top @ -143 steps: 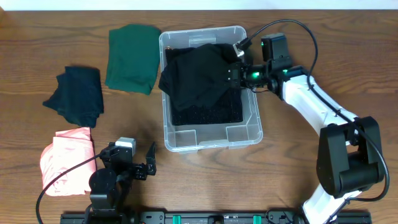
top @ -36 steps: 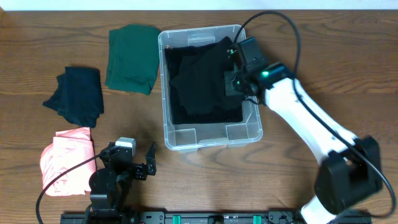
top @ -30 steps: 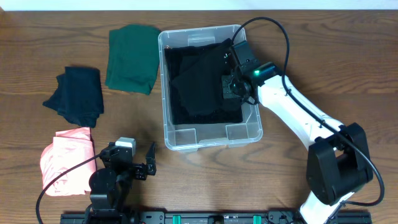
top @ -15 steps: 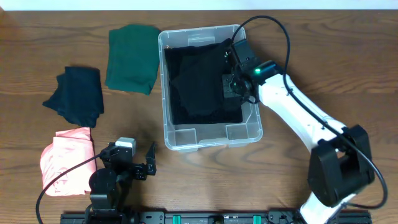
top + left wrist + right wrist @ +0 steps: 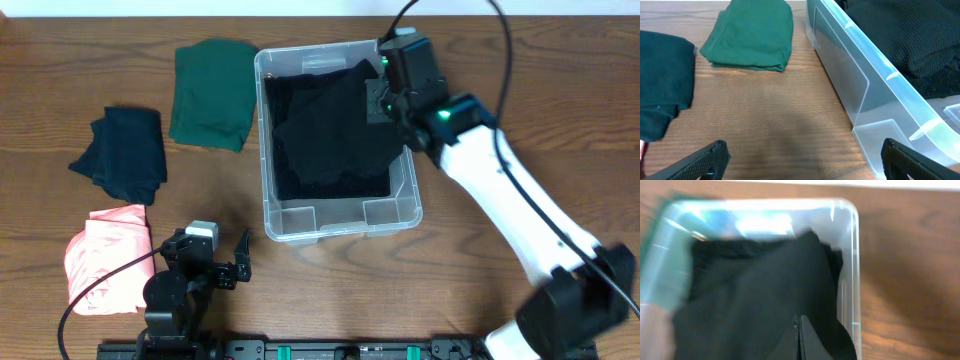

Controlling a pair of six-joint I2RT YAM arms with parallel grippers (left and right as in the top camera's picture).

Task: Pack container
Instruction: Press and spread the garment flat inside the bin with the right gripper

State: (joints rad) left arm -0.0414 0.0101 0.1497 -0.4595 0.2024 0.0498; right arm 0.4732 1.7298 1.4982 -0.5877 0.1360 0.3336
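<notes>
The right hand (image 5: 384,92) has its fingers pressed together and grips nothing. It hangs over the far right corner of the container (image 5: 264,150). The wrist view is blurred, so whether the tips touch the cloth below is hard to say. Under it a black garment (image 5: 325,130) lies crumpled in the clear container, filling the far part and leaving the near end bare. The container stands on the worktop (image 5: 330,300) close to the far edge, about midway along it. The left hand (image 5: 804,147) sits low by the near edge, fingers spread wide and empty. A green folded garment (image 5: 212,92) lies just left of the container. A dark garment (image 5: 125,152) lies nearer the left edge, and a pink one (image 5: 105,255) towards the near left corner.
</notes>
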